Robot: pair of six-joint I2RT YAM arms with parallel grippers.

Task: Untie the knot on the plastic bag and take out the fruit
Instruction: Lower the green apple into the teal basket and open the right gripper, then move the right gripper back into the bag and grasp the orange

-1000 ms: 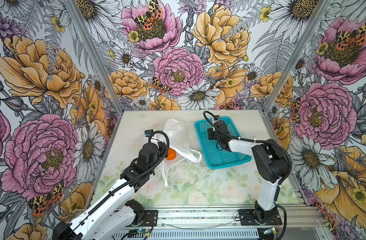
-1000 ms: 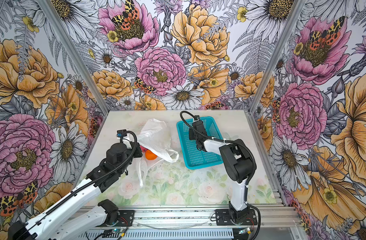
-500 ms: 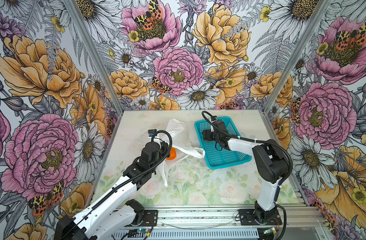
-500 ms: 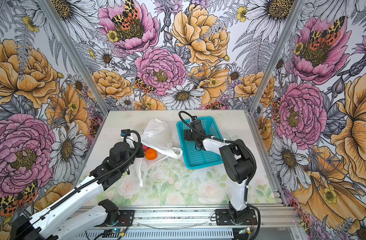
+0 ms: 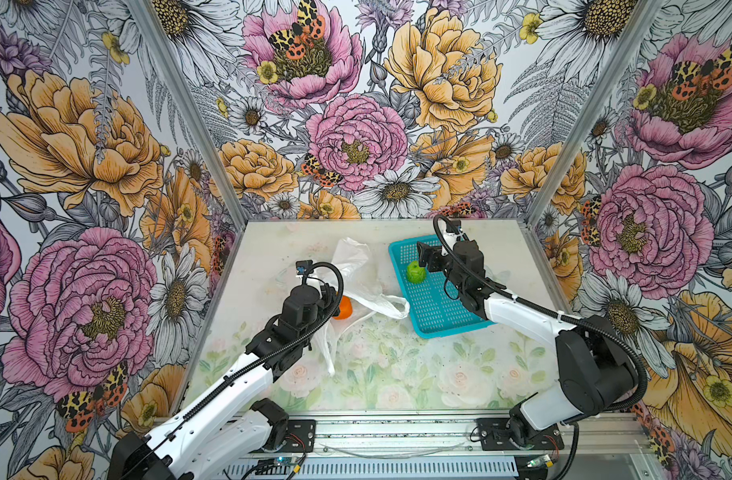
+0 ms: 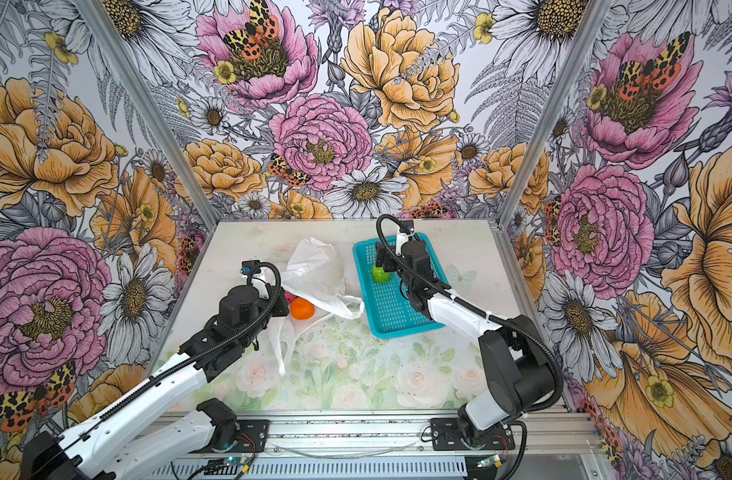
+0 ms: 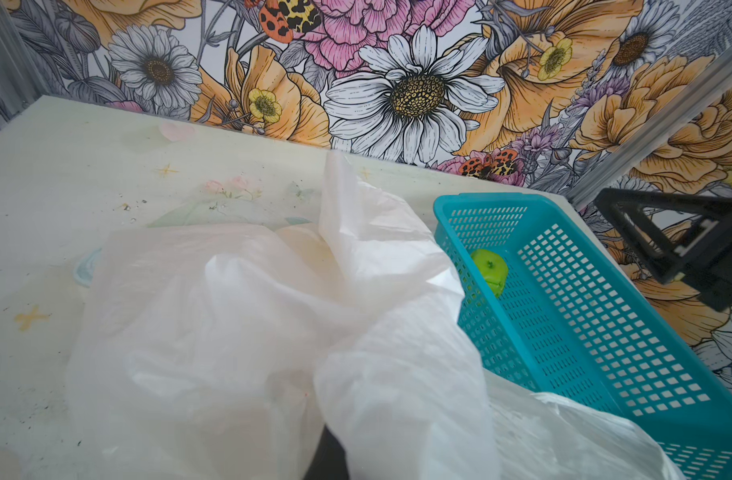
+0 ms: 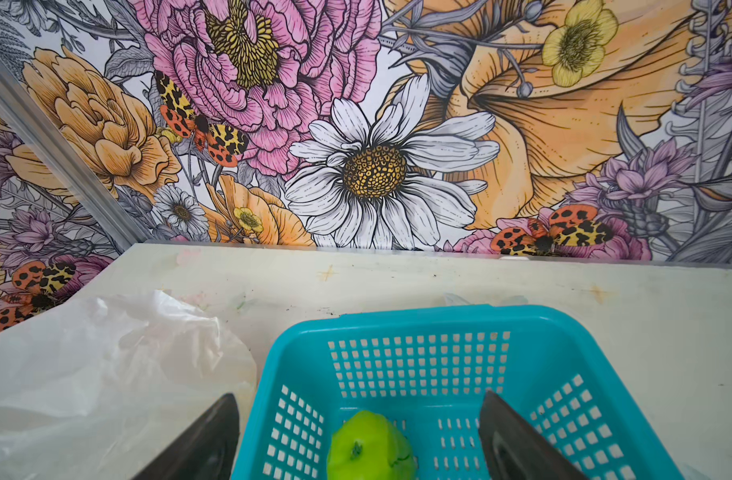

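Here we see the plastic bag (image 5: 356, 270), thin, translucent white and crumpled, lying slack on the table (image 5: 397, 374) just left of the teal basket (image 5: 439, 320). Its long axis runs from the back wall toward the front, closed end far and mouth near, where an orange (image 5: 342, 308) shows. One loop handle (image 5: 391, 305) reaches toward the basket and the other (image 5: 327, 353) trails frontward. The left gripper (image 5: 334, 304) is closed beneath draped plastic, so we cannot tell whether it pinches the bag, while the right gripper (image 8: 359, 395) stands wide over the basket, with the green apple (image 8: 368, 446) lying free on the basket floor below its fingers.
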